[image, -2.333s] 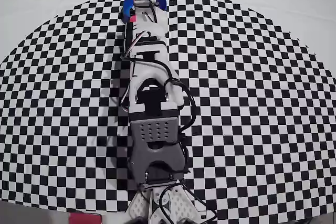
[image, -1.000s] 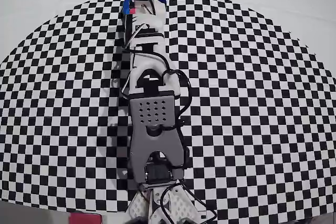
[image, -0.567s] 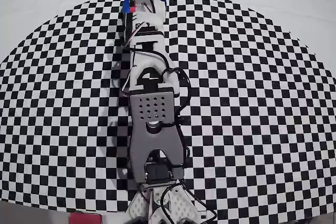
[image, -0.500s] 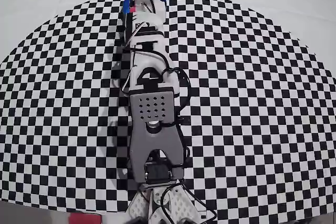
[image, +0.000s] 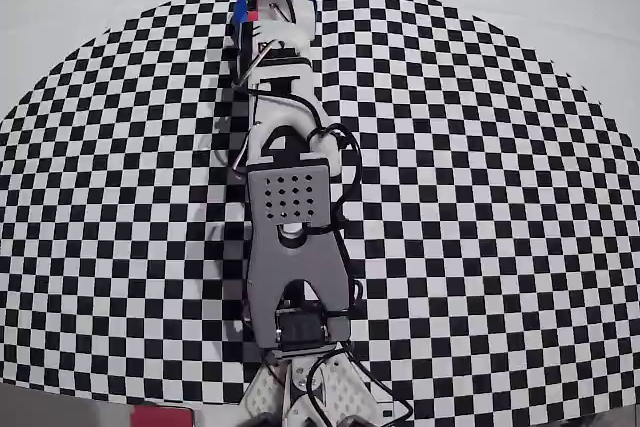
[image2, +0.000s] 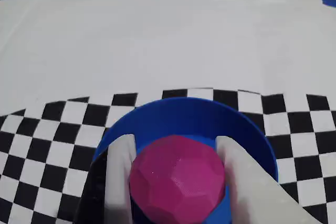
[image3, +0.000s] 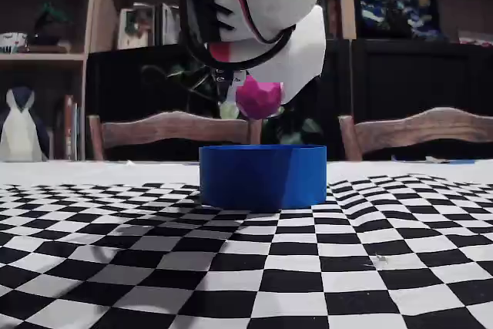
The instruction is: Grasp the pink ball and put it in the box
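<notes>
Ball poised over the box

The tool (image2: 176, 182) grips the pink ball (image2: 177, 177) between both fingers, holding it clear above the blue box (image3: 263, 176), whose open mouth lies directly beneath on the checkered bench (image3: 115, 267).

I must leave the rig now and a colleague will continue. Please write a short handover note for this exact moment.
Gripper: shut on the pink ball, one finger on each side, as the wrist view shows.
Pink ball: held in the air above the blue box; the fixed view shows a clear gap between ball and rim.
Blue box: stands at the far edge of the checkered mat, mostly hidden under the arm in the overhead view.
Done: grasp, lift and carry over the box.
Left: open the gripper to drop the ball in, perhaps after lowering a little, then withdraw the arm.
</notes>
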### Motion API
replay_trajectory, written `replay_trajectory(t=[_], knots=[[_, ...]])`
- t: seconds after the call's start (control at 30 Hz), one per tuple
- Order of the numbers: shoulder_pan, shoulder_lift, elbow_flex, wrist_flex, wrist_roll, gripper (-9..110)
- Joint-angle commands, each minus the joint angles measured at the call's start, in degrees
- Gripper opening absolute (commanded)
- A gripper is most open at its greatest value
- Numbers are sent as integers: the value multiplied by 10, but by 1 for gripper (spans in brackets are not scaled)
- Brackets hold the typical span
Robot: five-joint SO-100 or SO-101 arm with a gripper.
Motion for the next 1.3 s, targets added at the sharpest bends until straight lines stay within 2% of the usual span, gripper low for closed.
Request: replay_trajectory(t=[0.0, 1.27], knots=[[7, 2, -37, 2, 6, 0], [16, -103, -181, 27, 8, 0]])
